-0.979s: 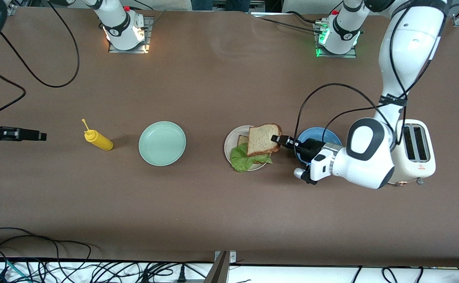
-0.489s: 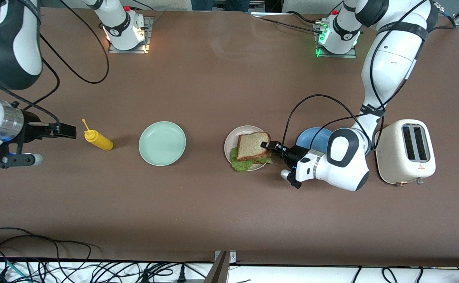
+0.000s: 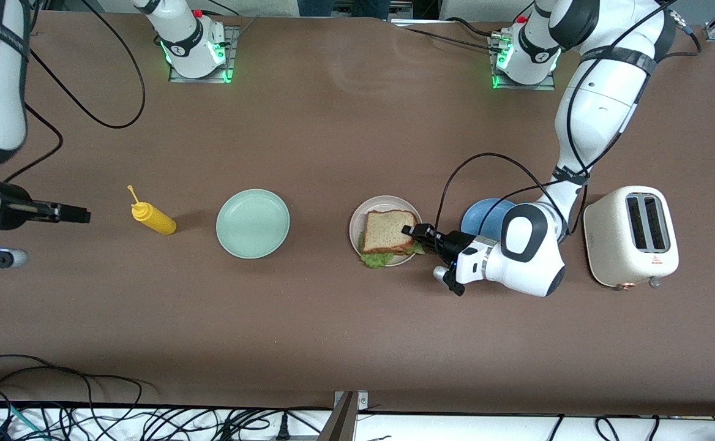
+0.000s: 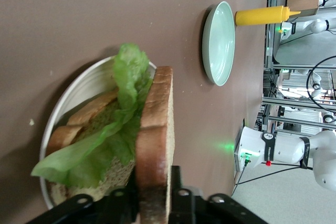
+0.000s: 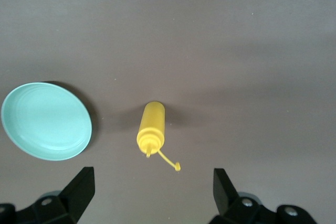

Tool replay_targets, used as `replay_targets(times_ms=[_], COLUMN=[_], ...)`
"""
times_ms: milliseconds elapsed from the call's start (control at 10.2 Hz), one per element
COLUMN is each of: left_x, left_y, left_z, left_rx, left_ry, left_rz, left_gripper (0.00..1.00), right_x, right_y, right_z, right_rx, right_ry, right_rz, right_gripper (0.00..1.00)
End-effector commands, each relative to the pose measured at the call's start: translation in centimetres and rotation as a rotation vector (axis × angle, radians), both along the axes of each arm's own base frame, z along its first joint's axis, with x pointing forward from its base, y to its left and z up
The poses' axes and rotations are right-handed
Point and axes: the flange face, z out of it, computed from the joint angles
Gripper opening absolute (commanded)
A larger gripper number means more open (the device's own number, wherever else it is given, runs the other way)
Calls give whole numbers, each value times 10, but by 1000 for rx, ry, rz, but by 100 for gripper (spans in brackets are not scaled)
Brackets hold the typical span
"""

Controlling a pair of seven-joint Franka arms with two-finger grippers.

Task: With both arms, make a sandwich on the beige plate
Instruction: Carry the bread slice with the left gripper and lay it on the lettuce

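- We see the left gripper [image 3: 411, 231] low over the beige plate [image 3: 357, 215], at the plate's edge toward the left arm's end of the table; its fingers [image 4: 176, 195] pinch the top bread slice [image 3: 389, 227] by its crust.
- In the left wrist view that top bread slice [image 4: 155, 129] sits between the gripper's [image 4: 153, 203] two black fingers, lying over the lettuce [image 4: 107, 140] and the bottom slice [image 4: 86, 116].
- The sandwich [image 3: 387, 234] is on the beige plate [image 4: 79, 90], mid-table: bottom slice, lettuce, top slice stacked; green lettuce [image 3: 377, 259] sticks out at the edge nearer the front camera.
- The blue plate [image 3: 480, 215] lies just beside the beige plate toward the left arm's end, partly covered by the left arm [image 3: 532, 248].
- The cream toaster [image 3: 632, 236] stands at the left arm's end, near the blue plate, two slots up.
- The mint-green plate [image 3: 253, 223] sits toward the right arm's end from the beige plate, apart from it.
- The yellow squeeze bottle [image 3: 152, 218] stands upright near the green plate, further toward the right arm's end.
- The right gripper [image 3: 73, 214] waits in the air near the yellow bottle, at the right arm's end of the table; in its wrist view the fingers [image 5: 79, 187] are spread wide with nothing between them, the bottle [image 5: 151, 128] and green plate [image 5: 46, 120] below.
- Both arm bases [image 3: 195, 43] show green lights, farthest from the front camera.
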Motion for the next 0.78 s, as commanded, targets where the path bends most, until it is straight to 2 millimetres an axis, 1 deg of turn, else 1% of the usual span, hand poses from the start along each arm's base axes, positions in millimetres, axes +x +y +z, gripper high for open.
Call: replay_targets(times_ms=[0,98,196,294,391,489,685], left_x=[-4,-1,1,1,1,2,3], left_y=[10,14,17,22,26,28,30], left_z=[-3,13,34,44,45,51,91], left_rx=[-34,5,65,73,74,102,250], left_ry=[-27,-68,-112,-117,-112,-116,-87], left_rz=[-3,-35,-81,-100,-103,-105,-68], left_gripper=[100,100,100,100,100,100,100], right_x=[5,12,13,14,13,12,11], right_y=[-12,-14,-17,-10,-9,-16,-37], right_z=[-9,-11,-11,-12,-11,-12,-12], right_rx=[32,48,54,39,7,-50,-46], right_ry=[-9,-52,-65,-61,-57,-45,-44], right_rz=[-13,1,28,31,43,51,32], right_gripper=[100,100,100,100,100,100,100])
